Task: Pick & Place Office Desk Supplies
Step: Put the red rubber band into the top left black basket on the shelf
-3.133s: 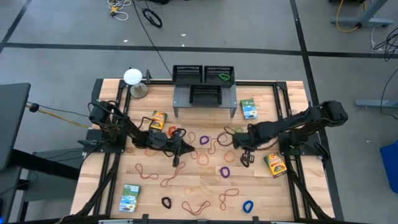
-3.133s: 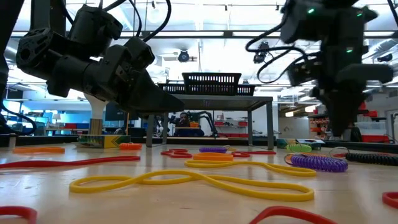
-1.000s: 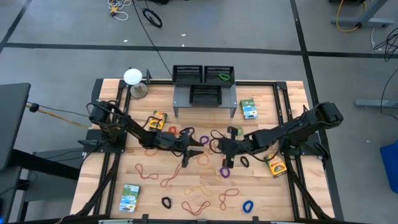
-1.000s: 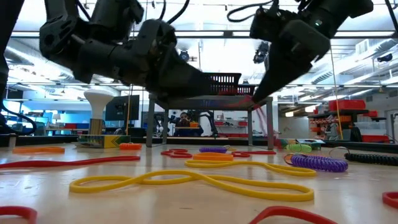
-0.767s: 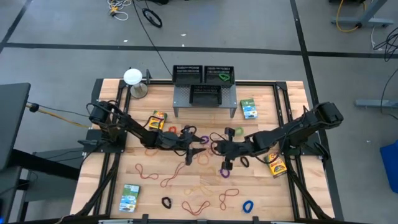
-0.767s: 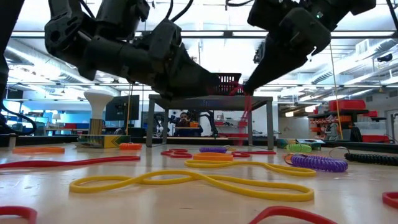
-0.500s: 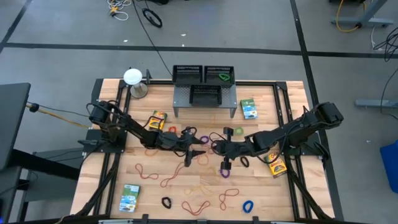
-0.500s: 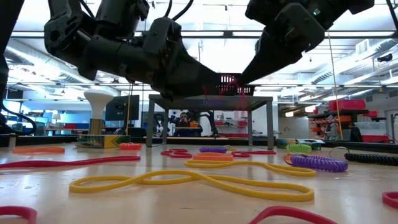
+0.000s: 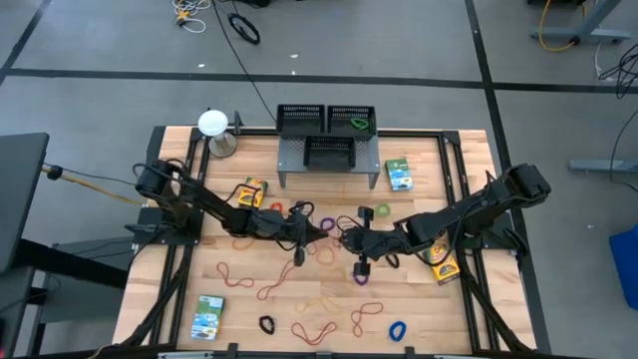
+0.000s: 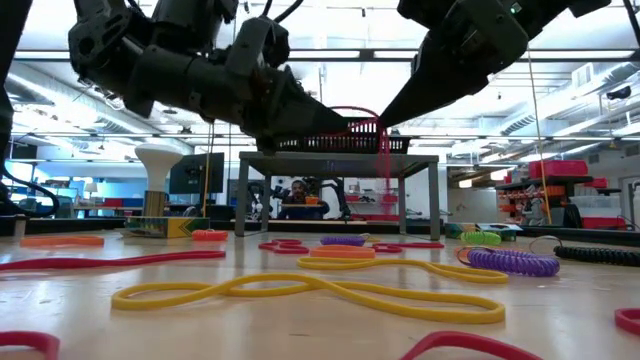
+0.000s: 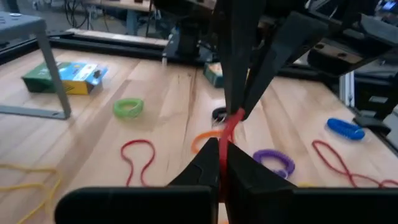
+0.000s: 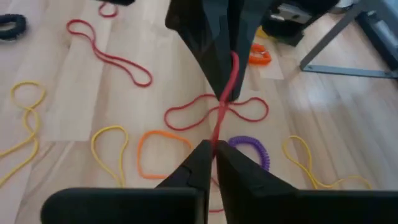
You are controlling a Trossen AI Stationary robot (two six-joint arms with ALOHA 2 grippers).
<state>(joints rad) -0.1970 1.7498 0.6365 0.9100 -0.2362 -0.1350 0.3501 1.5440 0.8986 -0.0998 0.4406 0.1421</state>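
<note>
High view: the left gripper (image 9: 321,232) and right gripper (image 9: 344,237) meet tip to tip above mid-table, in front of the grey shelf (image 9: 329,158).

Low view: a red rubber band (image 10: 382,150) hangs in the air between both arms.

Left wrist view: left fingers (image 11: 210,163) are clamped on the band (image 11: 229,127).

Right wrist view: right fingers (image 12: 202,158) pinch the same band (image 12: 222,112), running slack to the opposite gripper.
</note>
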